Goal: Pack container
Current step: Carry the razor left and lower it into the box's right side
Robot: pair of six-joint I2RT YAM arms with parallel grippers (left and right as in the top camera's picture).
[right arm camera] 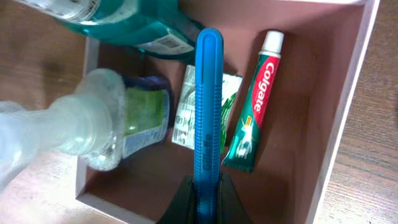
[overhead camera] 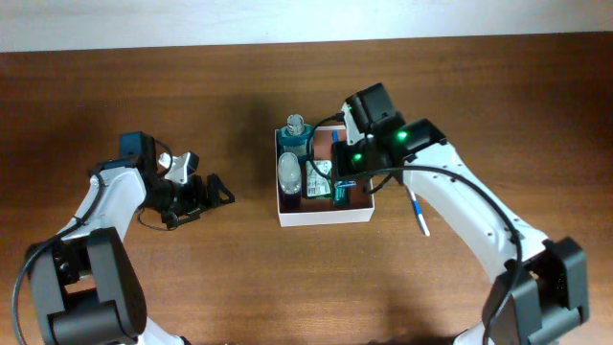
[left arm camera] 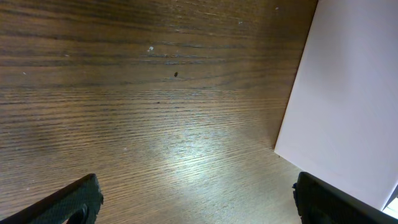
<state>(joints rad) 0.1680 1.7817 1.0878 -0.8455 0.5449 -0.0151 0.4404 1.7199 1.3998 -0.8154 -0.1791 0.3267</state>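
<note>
Centrally on bench (overhead camera: 479, 86), one container (overhead camera: 326, 217): probably light, stiff-walled cardboard, dentable; best taken by a side wall. Holds one toothpaste tube (right arm camera: 258, 106), one sachet (right arm camera: 183, 118), one teal bottle (right arm camera: 137, 25), one clear bottle (right arm camera: 81, 130). Right gripper (right arm camera: 205, 190), over its 3 o'clock side, clamped on one blue toothbrush (right arm camera: 208, 106). Left gripper (overhead camera: 206, 192), at 9 o'clock, fully spread, empty.

The square, shallow, white-walled cardboard container (overhead camera: 326, 217) sits mid-table on the brown wooden table (overhead camera: 144, 86); the left gripper (overhead camera: 213, 190) lies to its left, apart from it; a thin blue and white stick lies to its right. Inside, a teal plastic mouthwash bottle (right arm camera: 137, 22) fills the far left corner; a clear plastic bottle (right arm camera: 99, 124) lies before it; a green paper sachet (right arm camera: 182, 109) lies beside that, then a Colgate toothpaste tube (right arm camera: 255, 106) further right; a blue plastic toothbrush (right arm camera: 208, 93), in the right gripper (right arm camera: 202, 198), hangs over the sachet.
</note>
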